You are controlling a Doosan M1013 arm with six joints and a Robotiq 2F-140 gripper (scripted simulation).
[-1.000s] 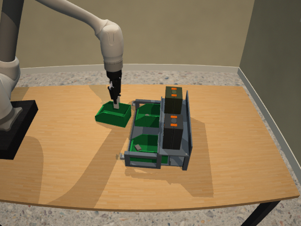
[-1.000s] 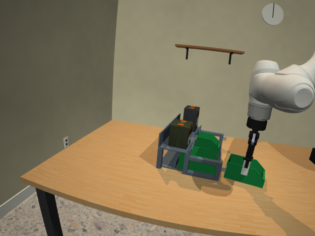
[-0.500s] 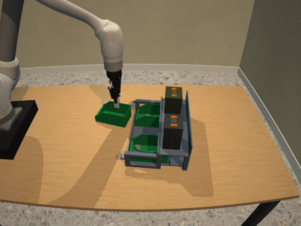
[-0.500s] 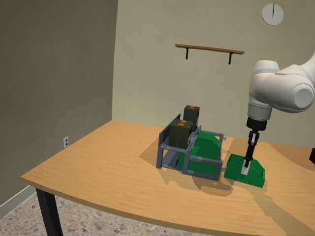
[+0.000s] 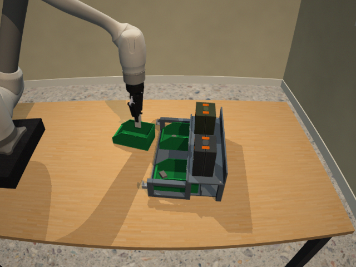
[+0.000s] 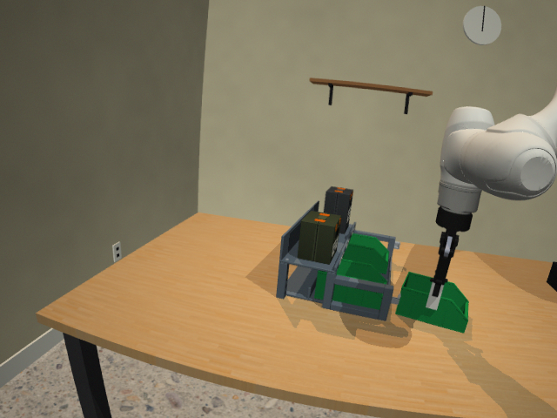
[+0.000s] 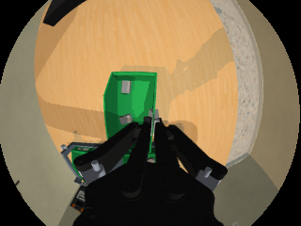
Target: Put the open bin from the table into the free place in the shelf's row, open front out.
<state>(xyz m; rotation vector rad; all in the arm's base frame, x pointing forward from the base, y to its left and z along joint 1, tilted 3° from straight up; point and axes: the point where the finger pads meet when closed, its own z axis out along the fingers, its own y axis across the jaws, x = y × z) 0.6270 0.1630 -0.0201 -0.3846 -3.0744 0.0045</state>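
Note:
The open green bin [image 5: 132, 138] [image 6: 445, 314] [image 7: 134, 97] stands on the table just left of the shelf's far end. Two small grey parts [image 7: 126, 87] lie in it. My gripper [image 5: 138, 124] [image 6: 432, 300] [image 7: 152, 114] reaches straight down into it, one finger on each side of a side wall, and is shut on that thin wall. The grey shelf [image 5: 167, 183] [image 6: 359, 283] holds green open bins [image 5: 175, 134] [image 5: 172, 168] [image 6: 364, 265] in its front row. I cannot tell from here which place in the row is free.
Two dark boxes with orange marks [image 5: 204, 117] [image 5: 204, 155] [image 6: 318, 236] stand on the shelf's upper board. A grey part [image 5: 163, 173] lies in the near shelf bin. The arm's black base [image 5: 20, 143] stands at the table's left edge.

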